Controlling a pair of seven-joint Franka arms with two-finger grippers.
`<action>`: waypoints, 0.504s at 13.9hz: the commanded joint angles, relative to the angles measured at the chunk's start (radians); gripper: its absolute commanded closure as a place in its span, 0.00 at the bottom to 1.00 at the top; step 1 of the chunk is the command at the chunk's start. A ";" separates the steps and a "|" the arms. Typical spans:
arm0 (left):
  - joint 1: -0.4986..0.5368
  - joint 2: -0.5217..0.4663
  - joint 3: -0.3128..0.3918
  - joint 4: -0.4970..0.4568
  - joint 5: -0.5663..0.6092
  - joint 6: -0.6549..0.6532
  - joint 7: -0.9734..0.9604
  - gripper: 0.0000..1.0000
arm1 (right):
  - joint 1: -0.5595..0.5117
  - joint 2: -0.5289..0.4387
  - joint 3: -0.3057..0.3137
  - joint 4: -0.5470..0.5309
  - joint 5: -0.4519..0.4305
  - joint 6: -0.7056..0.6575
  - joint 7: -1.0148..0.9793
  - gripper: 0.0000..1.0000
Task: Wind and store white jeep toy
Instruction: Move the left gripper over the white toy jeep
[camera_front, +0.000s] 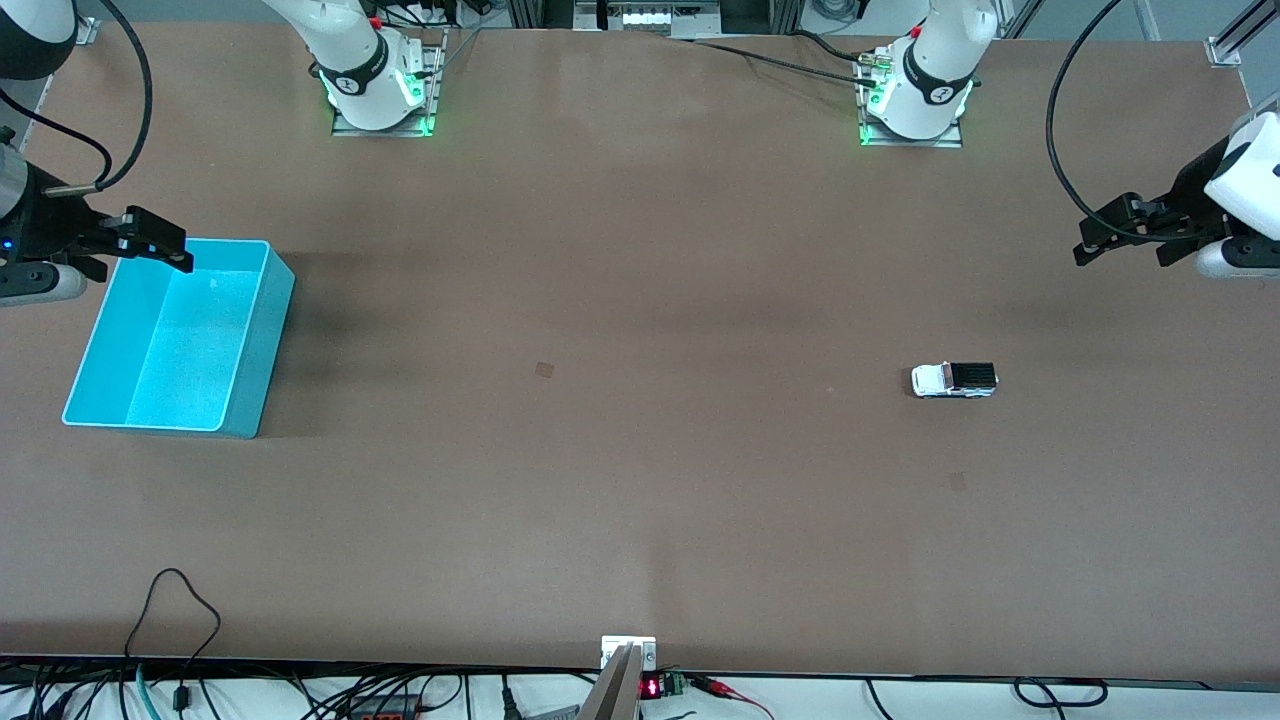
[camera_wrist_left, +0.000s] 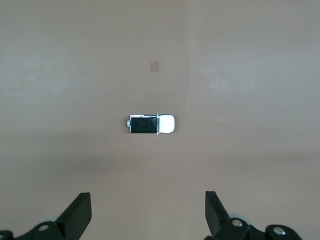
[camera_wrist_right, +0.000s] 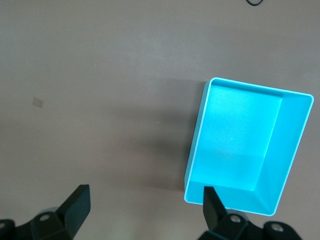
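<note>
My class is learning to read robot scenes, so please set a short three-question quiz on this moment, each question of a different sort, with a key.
1. True or false: the white jeep toy already lies inside the turquoise bin.
2. Multiple choice: where is the right pincer? A) over a corner of the bin, B) over the jeep, C) clamped on the jeep.
3. Fill in: the left pincer hangs open above the ______, holding nothing.

Key
1. False: the jeep stands on the bare table toward the left arm's end; the bin holds nothing.
2. A, and it is open.
3. table
</note>
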 joint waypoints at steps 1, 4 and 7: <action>0.012 -0.024 -0.012 -0.008 0.021 -0.019 0.005 0.00 | 0.000 0.002 0.000 0.015 0.004 -0.017 -0.001 0.00; 0.011 -0.017 -0.012 -0.009 0.021 -0.019 0.010 0.00 | 0.000 0.002 0.000 0.015 0.004 -0.017 -0.001 0.00; 0.009 0.034 -0.012 -0.012 0.021 -0.059 0.004 0.00 | 0.000 0.003 0.000 0.015 0.004 -0.017 0.000 0.00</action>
